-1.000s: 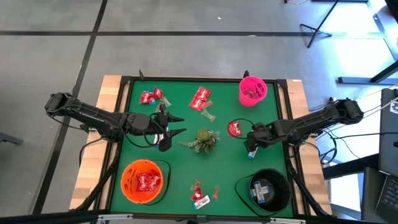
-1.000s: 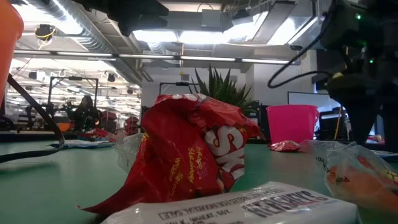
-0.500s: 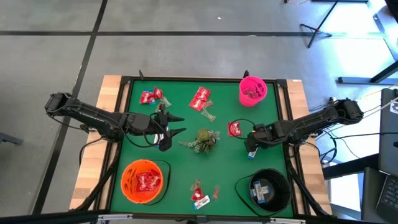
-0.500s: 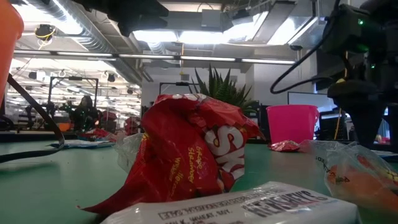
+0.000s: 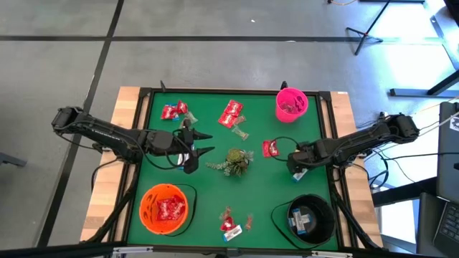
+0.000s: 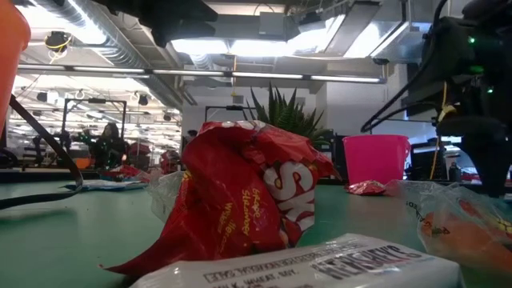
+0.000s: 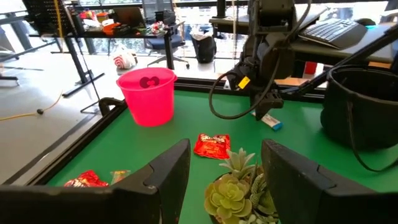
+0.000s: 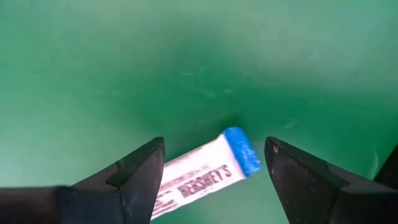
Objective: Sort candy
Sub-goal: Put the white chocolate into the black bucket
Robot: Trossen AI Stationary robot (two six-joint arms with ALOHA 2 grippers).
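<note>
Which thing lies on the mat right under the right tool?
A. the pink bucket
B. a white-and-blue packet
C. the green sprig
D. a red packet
B: in the right wrist view the white-and-blue packet lies on the green mat, framed by the open fingers of the right tool.

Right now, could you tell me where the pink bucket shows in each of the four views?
High view: pink bucket at the green table's far edge, right of centre.
Low view: it stands right of centre, behind the red packet.
Left wrist view: upper left.
Right wrist view: not in it.
Shared landmark: the green leafy sprig, also in the left wrist view.
</note>
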